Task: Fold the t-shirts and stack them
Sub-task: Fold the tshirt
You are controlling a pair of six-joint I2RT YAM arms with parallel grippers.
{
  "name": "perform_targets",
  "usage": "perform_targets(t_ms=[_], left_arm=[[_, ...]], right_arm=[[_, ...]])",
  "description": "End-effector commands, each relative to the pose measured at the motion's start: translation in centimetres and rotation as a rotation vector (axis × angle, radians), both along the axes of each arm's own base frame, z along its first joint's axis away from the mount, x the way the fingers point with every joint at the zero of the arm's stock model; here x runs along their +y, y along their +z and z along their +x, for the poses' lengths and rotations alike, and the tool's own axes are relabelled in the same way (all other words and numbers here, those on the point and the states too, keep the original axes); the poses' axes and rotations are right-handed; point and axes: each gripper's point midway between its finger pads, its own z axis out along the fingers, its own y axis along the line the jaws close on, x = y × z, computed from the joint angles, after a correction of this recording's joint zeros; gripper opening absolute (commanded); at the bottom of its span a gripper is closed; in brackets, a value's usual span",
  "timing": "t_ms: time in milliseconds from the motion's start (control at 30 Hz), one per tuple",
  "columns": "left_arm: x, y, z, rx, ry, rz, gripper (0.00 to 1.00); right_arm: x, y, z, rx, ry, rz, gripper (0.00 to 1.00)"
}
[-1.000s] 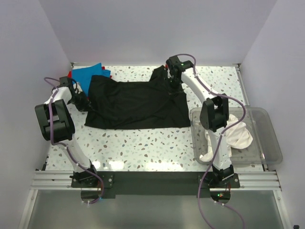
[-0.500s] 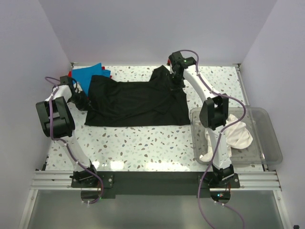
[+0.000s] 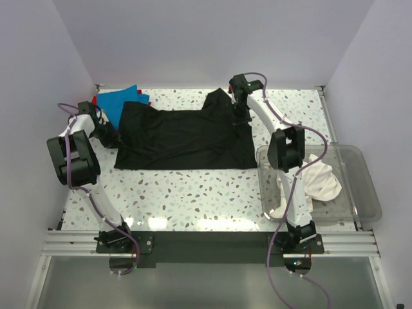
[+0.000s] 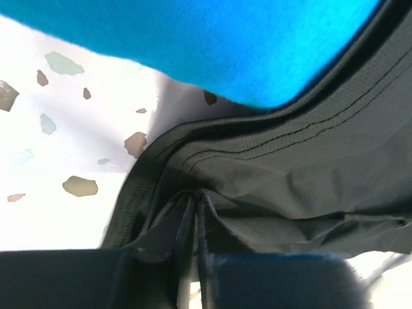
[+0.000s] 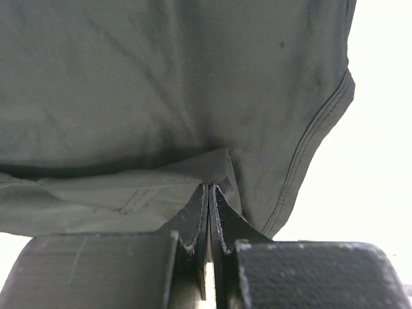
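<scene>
The black shirt (image 3: 183, 138) lay spread across the middle of the table (image 3: 193, 193), mostly flat, with wrinkles toward its right end. The left jaws were closed on a pinch of its left edge. In the left wrist view the hem gathered into a small fold between them, just above the speckled surface. The right jaws were closed on the far right corner of the same shirt, near a sleeve (the right wrist view showed a thin fold of dark cloth clamped in a gap that was all but shut).

A blue shirt (image 3: 119, 103) sat in the far left corner, touching the black shirt's left end; which of the two lay on top at that edge I could not tell. A bit of red shirt (image 3: 95, 100) showed at the blue one's far side. White shirts (image 3: 322, 180) lay crumpled in a clear bin (image 3: 367, 193) at the table's right side. The bin's left wall stood just beside the black shirt's right hem.
</scene>
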Motion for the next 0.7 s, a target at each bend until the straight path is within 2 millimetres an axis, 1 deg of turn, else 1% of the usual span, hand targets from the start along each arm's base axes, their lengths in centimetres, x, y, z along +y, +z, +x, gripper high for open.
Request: perform_targets(t_ms=[0,33,67,100,167,267,333,400,467,533,633,667], left_arm=[[0.4,2.2,1.5,-0.083,-0.015,-0.004,0.13],[0.0,2.6,1.5,-0.102,-0.024,-0.019,0.24],[0.0,2.9,1.6,-0.118,-0.028,-0.014,0.45],[-0.1,3.0,1.4,-0.125,-0.030,-0.010,0.53],[-0.1,3.3,0.4,-0.128,-0.035,0.009,0.65],[-0.3,3.6,-0.7,-0.143,-0.037,0.029,0.66],[-0.2,3.3,-1.5,-0.142,-0.028,0.049,0.65],[-0.5,2.9,-2.0,-0.129,-0.031,0.042,0.60],[-0.7,2.7,-2.3,-0.124,-0.036,0.030,0.57],[-0.4,2.1,-2.6,-0.104,-0.026,0.050,0.56],[-0.3,1.6,-2.5,-0.096,-0.029,0.054,0.52],[-0.2,1.5,-2.5,-0.091,-0.026,0.052,0.49]], right_arm=[[0.2,1.5,1.1,-0.046,0.008,0.019,0.00],[0.2,1.3,1.0,-0.040,0.006,0.020,0.00],[0.2,1.3,1.1,-0.042,0.003,0.021,0.00],[0.2,1.2,1.1,-0.041,0.002,0.021,0.00],[0.3,1.0,1.0,-0.041,-0.003,0.023,0.00],[0.2,1.2,1.0,-0.048,-0.004,0.026,0.00],[0.2,1.1,1.0,-0.045,-0.006,0.025,0.00],[0.2,1.1,1.0,-0.046,-0.009,0.026,0.00],[0.3,1.1,1.0,-0.046,-0.006,0.026,0.00],[0.3,1.0,1.0,-0.045,-0.009,0.026,0.00],[0.6,1.0,0.9,-0.036,-0.003,0.043,0.00],[0.6,1.1,0.9,-0.039,-0.004,0.045,0.00]])
